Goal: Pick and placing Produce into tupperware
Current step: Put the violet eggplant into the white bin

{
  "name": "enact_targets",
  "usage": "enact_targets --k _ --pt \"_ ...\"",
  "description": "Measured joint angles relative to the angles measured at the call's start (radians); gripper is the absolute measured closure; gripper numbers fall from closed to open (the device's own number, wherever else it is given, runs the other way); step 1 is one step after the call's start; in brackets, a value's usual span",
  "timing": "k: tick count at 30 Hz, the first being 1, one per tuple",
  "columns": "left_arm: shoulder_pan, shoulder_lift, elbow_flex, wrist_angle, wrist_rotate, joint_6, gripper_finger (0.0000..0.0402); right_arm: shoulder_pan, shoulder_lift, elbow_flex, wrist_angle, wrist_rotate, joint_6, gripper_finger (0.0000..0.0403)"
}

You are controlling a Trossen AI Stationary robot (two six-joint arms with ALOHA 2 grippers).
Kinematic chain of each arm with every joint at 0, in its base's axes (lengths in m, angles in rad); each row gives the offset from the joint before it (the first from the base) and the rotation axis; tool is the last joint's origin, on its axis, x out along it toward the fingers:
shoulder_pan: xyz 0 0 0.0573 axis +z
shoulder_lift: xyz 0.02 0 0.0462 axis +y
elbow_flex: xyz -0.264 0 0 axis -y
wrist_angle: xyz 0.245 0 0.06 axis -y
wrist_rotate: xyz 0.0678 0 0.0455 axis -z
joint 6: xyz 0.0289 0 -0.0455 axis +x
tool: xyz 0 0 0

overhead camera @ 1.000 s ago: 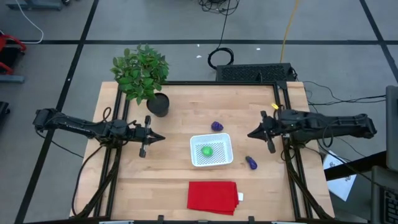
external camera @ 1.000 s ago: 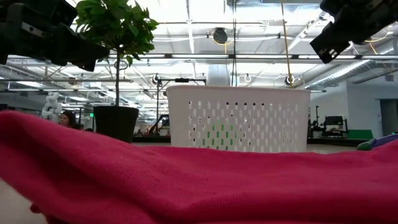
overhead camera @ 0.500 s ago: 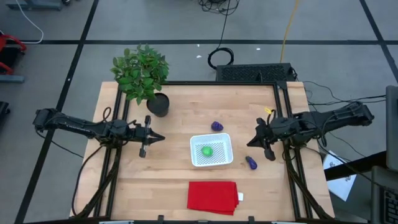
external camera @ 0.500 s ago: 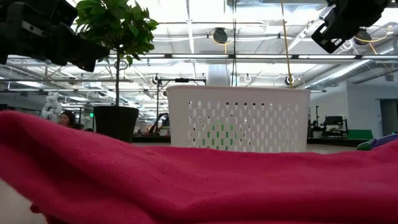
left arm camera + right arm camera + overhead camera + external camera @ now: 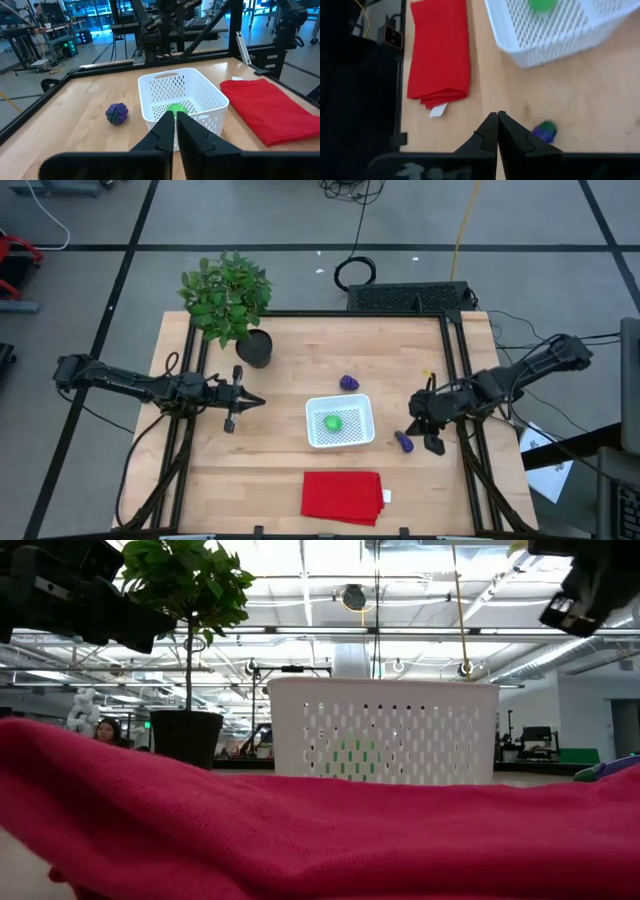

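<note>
The white perforated tupperware (image 5: 340,421) sits mid-table with the round green item (image 5: 332,422) inside it. The rounded purple item (image 5: 348,383) lies on the wood just beyond the container's far side. The elongated dark purple item (image 5: 404,442) lies to the container's right. My right gripper (image 5: 413,418) hangs above and just right of that item, tipped downward, fingers shut; its wrist view shows the item (image 5: 545,131) beside the shut tips (image 5: 497,116). My left gripper (image 5: 257,400) waits left of the container, shut, pointing at it (image 5: 175,113).
A folded red cloth (image 5: 342,496) lies near the table's near edge, in front of the container. A potted leafy plant (image 5: 228,300) stands at the far left corner. Black frame rails run along the table's left and right sides. Bare wood lies between the container and the left arm.
My right gripper has moved toward the table's near edge and tipped downward, coming close above the elongated dark purple item. Its fingers have stayed shut. The produce and the container have not moved.
</note>
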Motion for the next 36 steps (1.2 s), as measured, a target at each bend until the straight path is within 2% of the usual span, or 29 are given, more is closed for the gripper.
enact_targets --k 10,14,17,22,30,36 --pt "0.000 0.000 0.000 0.000 -0.001 0.000 0.0376 0.012 0.009 0.000 -0.053 -0.005 0.326 0.0403" --pt "0.000 0.000 0.000 0.000 -0.001 0.012 0.0376 0.012 0.019 0.000 -0.058 -0.005 0.411 0.0403" --pt "0.000 0.000 0.000 0.000 -0.001 0.013 0.0376 0.012 0.047 0.000 -0.059 -0.011 0.443 0.0403" --pt "0.000 0.000 0.000 -0.001 -0.001 0.016 0.0376 0.012 0.117 0.031 -0.089 -0.090 0.463 0.0403" --pt "0.000 0.000 0.000 -0.002 -0.001 0.018 0.0376 0.012 0.261 0.146 -0.215 -0.089 0.475 0.0403" --pt "0.000 0.000 0.000 -0.013 -0.001 0.017 0.0376 0.012 0.322 0.160 -0.271 -0.116 0.441 0.0403"
